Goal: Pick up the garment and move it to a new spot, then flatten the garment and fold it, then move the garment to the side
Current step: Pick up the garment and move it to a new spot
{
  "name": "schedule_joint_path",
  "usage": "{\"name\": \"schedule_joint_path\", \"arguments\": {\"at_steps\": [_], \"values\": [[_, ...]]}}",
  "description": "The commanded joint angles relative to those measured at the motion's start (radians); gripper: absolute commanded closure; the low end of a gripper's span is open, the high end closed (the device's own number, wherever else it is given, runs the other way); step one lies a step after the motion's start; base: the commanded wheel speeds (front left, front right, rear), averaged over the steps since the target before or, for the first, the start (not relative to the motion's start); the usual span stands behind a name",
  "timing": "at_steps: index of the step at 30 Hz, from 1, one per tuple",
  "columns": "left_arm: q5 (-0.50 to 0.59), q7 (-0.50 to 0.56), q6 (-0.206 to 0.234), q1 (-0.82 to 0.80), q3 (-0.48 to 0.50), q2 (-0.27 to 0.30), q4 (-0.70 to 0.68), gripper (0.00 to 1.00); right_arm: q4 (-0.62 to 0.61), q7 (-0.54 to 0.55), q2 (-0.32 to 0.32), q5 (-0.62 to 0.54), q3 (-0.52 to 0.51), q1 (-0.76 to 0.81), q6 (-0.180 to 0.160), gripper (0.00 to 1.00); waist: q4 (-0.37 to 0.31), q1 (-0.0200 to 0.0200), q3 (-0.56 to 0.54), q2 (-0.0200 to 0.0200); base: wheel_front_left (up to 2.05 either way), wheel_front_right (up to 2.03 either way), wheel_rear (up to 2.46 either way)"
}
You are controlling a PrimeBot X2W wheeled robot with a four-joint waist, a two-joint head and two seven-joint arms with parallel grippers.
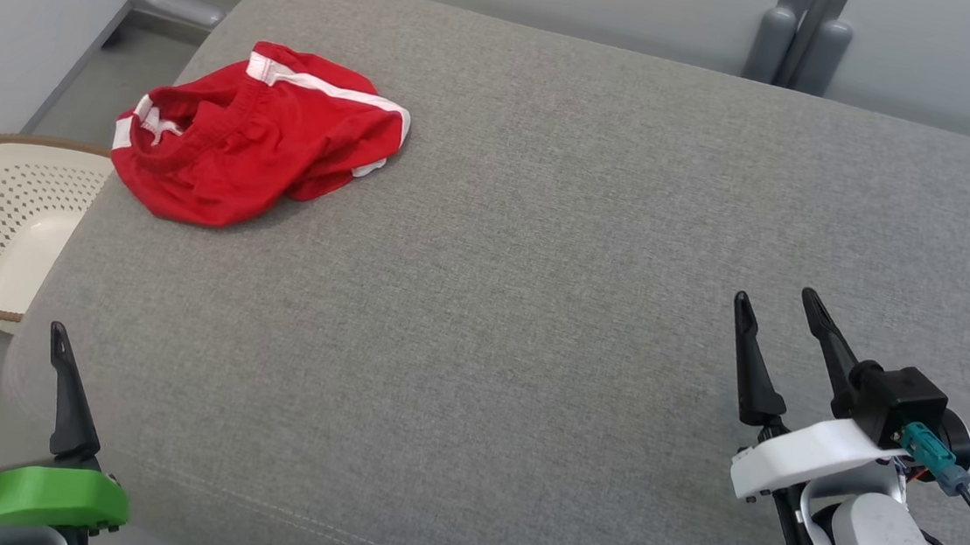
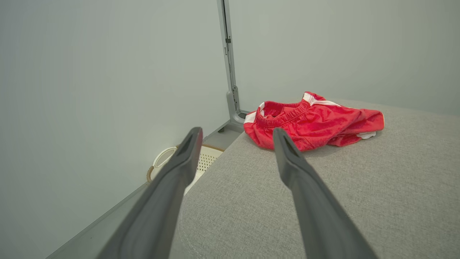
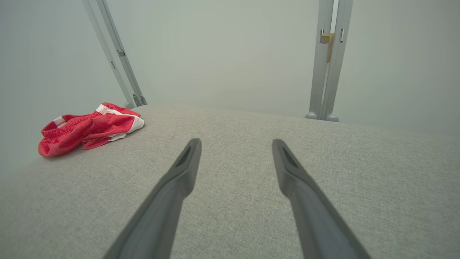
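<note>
The garment (image 1: 251, 140) is a pair of red shorts with white side stripes, lying crumpled near the far left corner of the grey padded surface (image 1: 538, 268). Its elastic waistband faces my left gripper in the left wrist view, garment (image 2: 312, 122). My left gripper (image 1: 16, 337) hangs open at the near left corner, well short of the shorts, nothing between its fingers. My right gripper (image 1: 777, 298) stands open over the near right part of the surface, far from the garment (image 3: 88, 127). Left gripper (image 2: 235, 131) and right gripper (image 3: 235, 142) show spread jaws.
A cream perforated basket (image 1: 2, 221) with a brown rim sits on the floor left of the surface, basket (image 2: 201, 162) below the left edge. Grey frame posts (image 1: 800, 37) and pale walls stand behind the far edge. A cable trails from my right wrist (image 1: 958, 489).
</note>
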Motion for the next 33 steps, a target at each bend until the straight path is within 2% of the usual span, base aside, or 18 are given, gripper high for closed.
{"name": "schedule_joint_path", "arguments": {"at_steps": [1, 9, 15, 23, 25, 33], "values": [[0.001, 0.0, 0.003, 0.013, 0.005, -0.004, -0.001, 0.0, 0.003, -0.003, -0.007, -0.005, 0.002, -0.012, -0.001, 0.0, 0.018, 0.0, 0.0, 0.0, 0.0, 0.0, 0.0], [0.002, 0.0, -0.004, -0.003, 0.025, -0.006, -0.002, 0.0, 0.001, -0.003, -0.009, -0.008, 0.013, -0.01, -0.001, 0.0, 0.02, 0.0, 0.008, 0.0, 0.0, 0.0, 0.0], [-0.024, 0.0, -0.02, -0.091, 0.05, 0.01, 0.019, 0.0, -0.01, -0.003, -0.022, -0.011, 0.013, -0.033, -0.001, 0.0, -0.003, 0.0, 0.04, 0.0, 0.0, 0.0, 0.0], [-0.041, 0.0, -0.04, -0.318, 0.084, 0.099, 0.077, 0.0, -0.065, 0.006, -0.059, -0.03, 0.025, -0.122, -0.001, 0.0, -0.096, 0.0, 0.148, 0.0, 0.0, 0.0, 0.0], [-0.039, 0.0, -0.05, -0.391, 0.082, 0.139, 0.118, 0.0, -0.09, 0.014, -0.072, -0.037, 0.025, -0.146, -0.001, 0.0, -0.123, 0.0, 0.186, 0.0, 0.0, 0.0, 0.0], [-0.039, 0.0, -0.07, -0.651, 0.046, 0.239, 0.268, 0.0, -0.2, 0.056, -0.129, -0.061, 0.006, -0.209, -0.001, 0.0, -0.219, 0.0, 0.328, 0.0, 0.0, 0.0, 0.0]]}}
